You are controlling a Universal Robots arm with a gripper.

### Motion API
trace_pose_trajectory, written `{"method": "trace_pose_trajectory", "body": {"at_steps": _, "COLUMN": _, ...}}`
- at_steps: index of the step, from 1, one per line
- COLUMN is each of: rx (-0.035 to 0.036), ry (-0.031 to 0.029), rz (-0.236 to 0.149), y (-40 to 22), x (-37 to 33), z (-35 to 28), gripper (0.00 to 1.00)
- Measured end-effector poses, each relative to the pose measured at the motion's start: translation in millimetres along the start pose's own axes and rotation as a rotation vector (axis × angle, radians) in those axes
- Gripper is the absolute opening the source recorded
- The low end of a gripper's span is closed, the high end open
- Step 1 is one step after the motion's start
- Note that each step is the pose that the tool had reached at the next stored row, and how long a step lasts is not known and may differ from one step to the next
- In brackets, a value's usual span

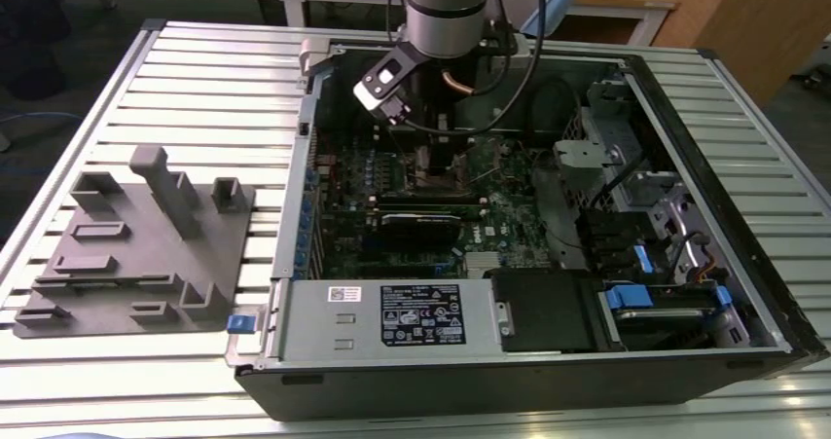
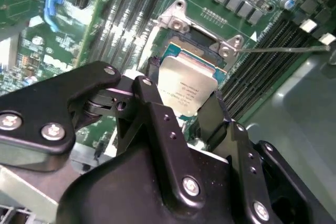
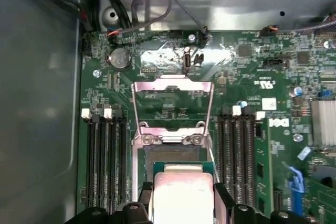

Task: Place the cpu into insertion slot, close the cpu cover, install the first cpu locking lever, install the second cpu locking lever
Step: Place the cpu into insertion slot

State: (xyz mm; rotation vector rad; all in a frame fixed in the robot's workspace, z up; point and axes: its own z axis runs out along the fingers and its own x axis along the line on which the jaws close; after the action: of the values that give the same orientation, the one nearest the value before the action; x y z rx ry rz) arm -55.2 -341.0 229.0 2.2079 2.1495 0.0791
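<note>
Tabletop (image 1: 195, 79) of metal slats bears case (image 1: 520, 390) — fingers (image 2: 210, 114) pinch cpu (image 2: 186, 85).

The room was bright, lit from overhead. The slatted desk (image 1: 169, 79) shone pale in the exterior view, nearly white along its near edge. Inside the computer case (image 1: 520, 385) it was far dimmer, and the arm (image 1: 449, 6) shaded part of the motherboard (image 1: 520, 215). In the first wrist view a patch of glare whitened the board next to the raised cpu cover (image 3: 173, 83). The top of the cpu (image 3: 181, 200) was washed out almost to white, while the case's metal panel (image 3: 37, 103) was a flat, murky grey. In the second wrist view the cpu had a softer sheen, and reflections streaked the memory slots (image 2: 118, 30).
</note>
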Motion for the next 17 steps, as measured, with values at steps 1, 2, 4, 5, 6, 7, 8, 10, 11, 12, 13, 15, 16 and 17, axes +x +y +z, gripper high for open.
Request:
{"method": "trace_pose_trajectory", "body": {"at_steps": 1, "rx": -0.0001, "ry": -0.0001, "rz": 0.000, "y": -0.4, "x": 5.8, "z": 2.5, "gripper": 0.54}}
{"method": "trace_pose_trajectory", "body": {"at_steps": 2, "rx": -0.0001, "ry": 0.0001, "rz": 0.000, "y": -0.5, "x": 7.7, "z": 3.4, "gripper": 0.54}}
{"method": "trace_pose_trajectory", "body": {"at_steps": 4, "rx": -0.0001, "ry": 0.0001, "rz": 0.000, "y": -0.7, "x": 10.4, "z": 5.0, "gripper": 0.54}}
{"method": "trace_pose_trajectory", "body": {"at_steps": 5, "rx": -0.0002, "ry": 0.0003, "rz": 0.000, "y": -0.7, "x": 10.5, "z": 5.9, "gripper": 0.54}}
{"method": "trace_pose_trajectory", "body": {"at_steps": 6, "rx": -0.0003, "ry": 0.0002, "rz": 0.000, "y": -0.6, "x": 10.5, "z": 6.5, "gripper": 0.54}}
{"method": "trace_pose_trajectory", "body": {"at_steps": 7, "rx": -0.0003, "ry": 0.0001, "rz": 0.000, "y": 0.2, "x": 10.5, "z": 6.9, "gripper": 0.54}}
{"method": "trace_pose_trajectory", "body": {"at_steps": 8, "rx": -0.0002, "ry": 0.0000, "rz": 0.000, "y": 1.1, "x": 10.5, "z": 7.3, "gripper": 0.54}}
{"method": "trace_pose_trajectory", "body": {"at_steps": 10, "rx": -0.0003, "ry": 0.0001, "rz": 0.000, "y": 2.7, "x": 10.6, "z": 8.1, "gripper": 0.54}}
{"method": "trace_pose_trajectory", "body": {"at_steps": 11, "rx": -0.0004, "ry": 0.0002, "rz": 0.000, "y": 3.0, "x": 10.5, "z": 8.7, "gripper": 0.54}}
{"method": "trace_pose_trajectory", "body": {"at_steps": 12, "rx": -0.0003, "ry": 0.0001, "rz": 0.000, "y": 3.2, "x": 10.4, "z": 9.3, "gripper": 0.54}}
{"method": "trace_pose_trajectory", "body": {"at_steps": 13, "rx": -0.0002, "ry": -0.0001, "rz": 0.000, "y": 3.2, "x": 9.9, "z": 9.8, "gripper": 0.54}}
{"method": "trace_pose_trajectory", "body": {"at_steps": 15, "rx": -0.0003, "ry": -0.0003, "rz": 0.005, "y": 3.1, "x": 9.1, "z": 11.4, "gripper": 0.54}}
{"method": "trace_pose_trajectory", "body": {"at_steps": 16, "rx": -0.0002, "ry": -0.0006, "rz": 0.009, "y": 3.0, "x": 8.8, "z": 11.9, "gripper": 0.54}}
{"method": "trace_pose_trajectory", "body": {"at_steps": 17, "rx": -0.0002, "ry": -0.0010, "rz": 0.013, "y": 3.0, "x": 8.6, "z": 12.3, "gripper": 0.54}}
